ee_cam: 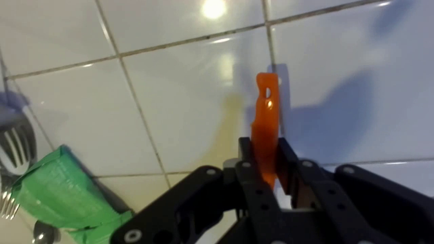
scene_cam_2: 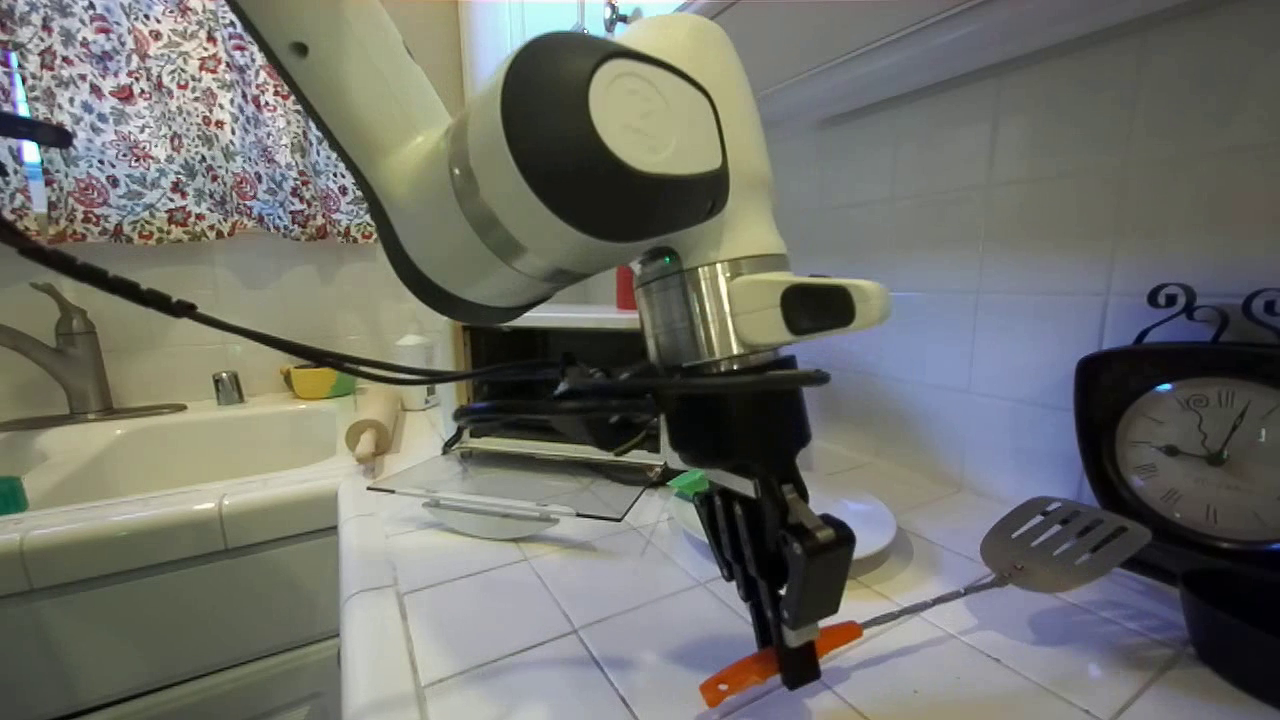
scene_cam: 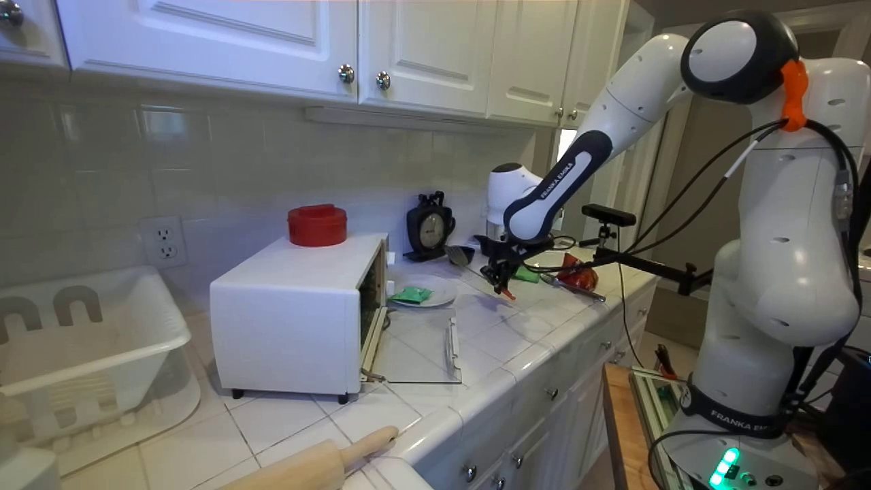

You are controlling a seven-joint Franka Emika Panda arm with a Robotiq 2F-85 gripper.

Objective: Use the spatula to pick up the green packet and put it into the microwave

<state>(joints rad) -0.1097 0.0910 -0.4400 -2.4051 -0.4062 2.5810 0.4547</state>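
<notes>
The spatula has an orange handle [ee_cam: 267, 112] and a slotted grey blade [scene_cam_2: 1065, 543]. My gripper [scene_cam_2: 790, 645] is shut on the handle, which lies between both fingers in the wrist view. The blade points toward the clock; I cannot tell how far the spatula is off the counter. One green packet [scene_cam: 411, 295] lies on a white plate [scene_cam: 446, 291] beside the microwave. Another green packet [ee_cam: 67, 193] lies by forks left of my gripper in the wrist view. The white microwave [scene_cam: 292, 313] has its glass door [scene_cam: 422, 354] folded down open.
A black clock [scene_cam_2: 1215, 460] stands by the wall, with a black bowl [scene_cam_2: 1235, 630] in front. A red container [scene_cam: 317, 226] sits on the microwave. A red item [scene_cam: 578, 274], a dish rack [scene_cam: 136, 333] and a rolling pin [scene_cam: 306, 469] are on the counter.
</notes>
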